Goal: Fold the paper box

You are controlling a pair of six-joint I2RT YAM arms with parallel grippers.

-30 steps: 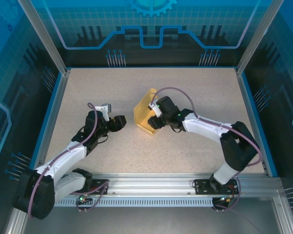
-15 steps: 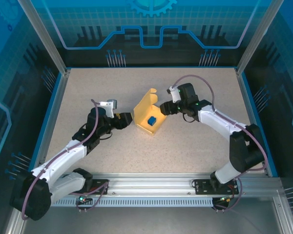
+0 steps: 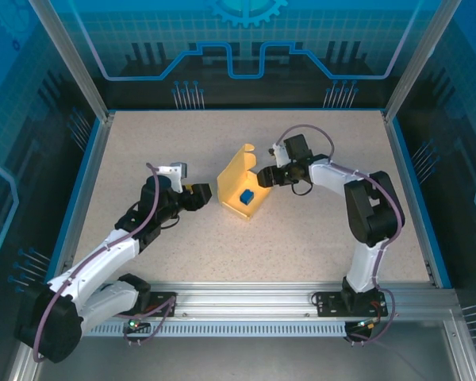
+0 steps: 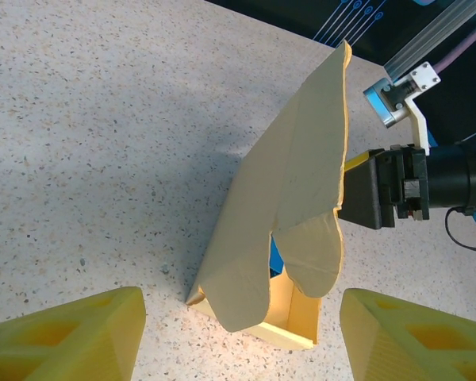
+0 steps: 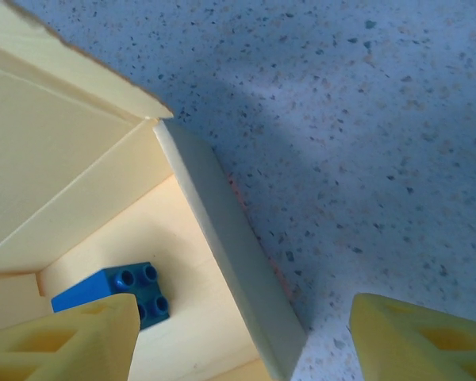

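Note:
The paper box (image 3: 232, 181) stands open mid-table, a pale yellow tray with its lid flap raised and a small blue brick (image 3: 246, 196) inside. My left gripper (image 3: 205, 193) is open just left of the box, not touching it. In the left wrist view the raised flap (image 4: 289, 182) stands ahead between my fingertips (image 4: 63, 337). My right gripper (image 3: 263, 176) is open at the box's right side. In the right wrist view it (image 5: 242, 341) straddles the box's side wall (image 5: 226, 242), one finger over the blue brick (image 5: 115, 290), the other over the table.
The speckled table (image 3: 182, 238) has a raised blue rim (image 3: 83, 190) and aluminium posts at the corners. A metal rail (image 3: 246, 298) with the arm bases runs along the near edge. The right gripper's black body (image 4: 381, 190) sits close behind the raised flap.
The right gripper has drawn back from over the box to its right side, uncovering the blue brick. The left gripper has risen slightly beside the box's left edge.

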